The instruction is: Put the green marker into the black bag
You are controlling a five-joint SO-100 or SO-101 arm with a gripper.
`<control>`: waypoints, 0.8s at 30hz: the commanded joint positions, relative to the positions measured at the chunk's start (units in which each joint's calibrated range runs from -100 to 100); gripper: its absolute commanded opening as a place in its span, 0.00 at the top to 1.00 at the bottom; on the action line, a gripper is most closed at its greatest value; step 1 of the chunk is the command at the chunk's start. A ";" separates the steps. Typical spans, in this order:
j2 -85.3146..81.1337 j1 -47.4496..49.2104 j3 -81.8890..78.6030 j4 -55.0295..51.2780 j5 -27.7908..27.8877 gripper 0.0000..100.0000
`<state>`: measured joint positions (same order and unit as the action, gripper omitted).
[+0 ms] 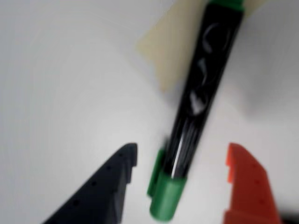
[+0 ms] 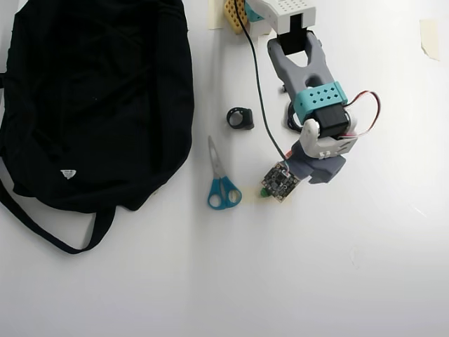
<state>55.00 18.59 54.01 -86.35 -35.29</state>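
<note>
Stage: grasp not made | my gripper [image 1: 180,161] open, fingers straddling the green marker [image 1: 203,93] on the table | black bag [image 2: 91,98] far left in overhead view | lift, carry, drop remain

On my white tabletop [image 2: 365,281], seen from overhead, a pair of scissors [image 2: 221,179] with blue handles lies with its blades pointing toward the top of the view. Near it, up and to the right, sits a small black ring-shaped object [image 2: 240,118]. I also see a strip of beige tape [image 2: 428,38] at the top right edge.
</note>
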 commanded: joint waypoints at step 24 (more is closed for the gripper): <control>1.51 -0.56 2.41 0.90 1.73 0.67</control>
<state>57.33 18.15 54.32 -86.00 -33.72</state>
